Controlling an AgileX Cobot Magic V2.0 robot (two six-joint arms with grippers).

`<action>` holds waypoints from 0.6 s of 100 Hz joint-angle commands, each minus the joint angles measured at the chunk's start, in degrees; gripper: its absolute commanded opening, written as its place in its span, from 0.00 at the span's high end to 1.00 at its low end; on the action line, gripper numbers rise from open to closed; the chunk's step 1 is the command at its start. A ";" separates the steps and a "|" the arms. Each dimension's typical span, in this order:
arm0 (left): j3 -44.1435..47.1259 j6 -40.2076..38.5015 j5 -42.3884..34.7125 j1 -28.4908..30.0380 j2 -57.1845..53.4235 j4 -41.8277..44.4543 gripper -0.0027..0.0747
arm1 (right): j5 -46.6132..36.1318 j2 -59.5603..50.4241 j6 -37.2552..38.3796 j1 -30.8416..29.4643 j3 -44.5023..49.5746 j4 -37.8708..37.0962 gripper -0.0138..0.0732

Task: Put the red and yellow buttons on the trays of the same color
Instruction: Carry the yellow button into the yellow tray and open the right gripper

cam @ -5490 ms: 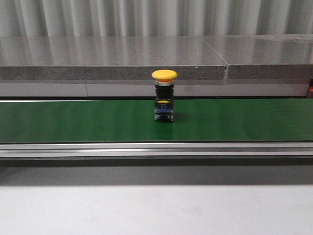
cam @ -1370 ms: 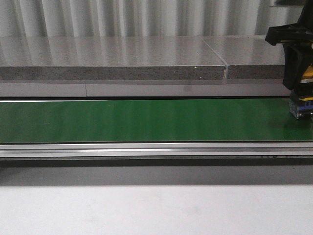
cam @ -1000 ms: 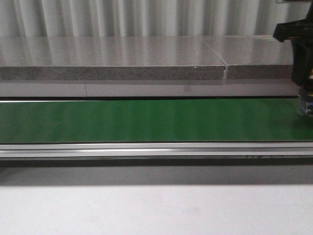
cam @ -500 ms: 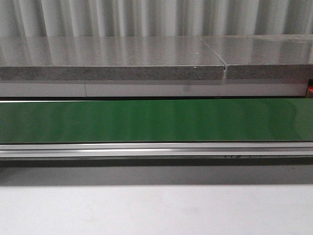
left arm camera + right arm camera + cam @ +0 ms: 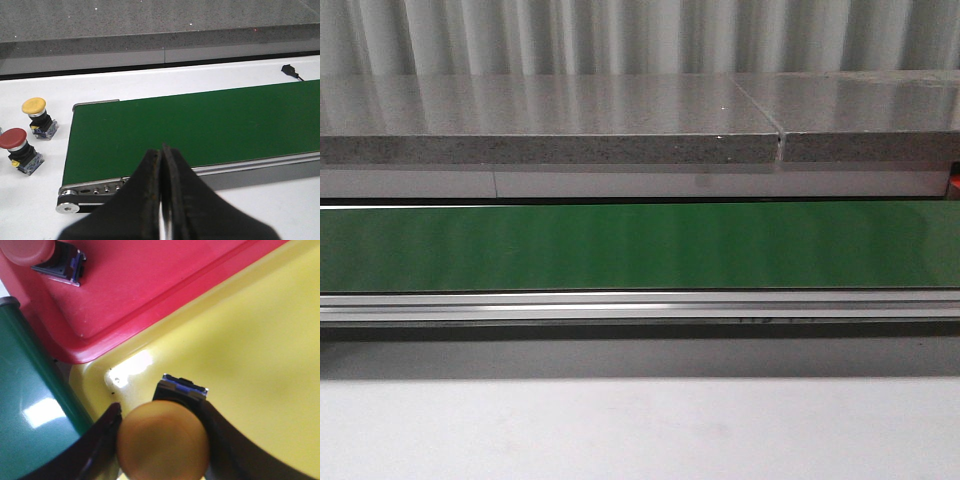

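The yellow button [image 5: 163, 444] sits clamped between my right fingers [image 5: 102, 440], its round cap facing the wrist camera and its dark body with the blue-edged base pointing down over the yellow tray [image 5: 260, 355]; I cannot tell whether the base touches the tray floor. Just beside that tray lies the red tray [image 5: 150, 285], their rims touching, and a red button [image 5: 37, 252] already rests in the red one near its corner. The end of the green conveyor belt [image 5: 25, 405] runs up against both trays. My left fingers [image 5: 161, 200] are pressed together with nothing between them, hanging above the near edge of the belt's other end. On the white worktop [image 5: 30, 200] beside that end stand two more pieces, apart from each other and off the belt: a second yellow button [image 5: 36, 115] farther back and a second red button [image 5: 17, 148] nearer to me. From the front camera I see only the bare green belt and its metal rail [image 5: 640, 305].
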 commanded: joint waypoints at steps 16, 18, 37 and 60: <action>-1.51 0.05 -4.13 -0.42 0.62 -0.72 0.99 | -5.58 0.80 0.12 -0.32 0.37 2.20 0.64; -1.51 0.05 -4.13 -0.42 0.62 -0.72 0.99 | -5.45 1.27 0.12 -0.26 0.37 2.57 0.64; -1.51 0.05 -4.13 -0.42 0.62 -0.72 0.99 | -6.61 4.83 0.12 -0.08 0.37 5.44 0.64; -1.51 0.05 -4.13 -0.42 0.62 -0.72 0.99 | -8.88 7.58 0.06 0.35 0.44 5.79 0.64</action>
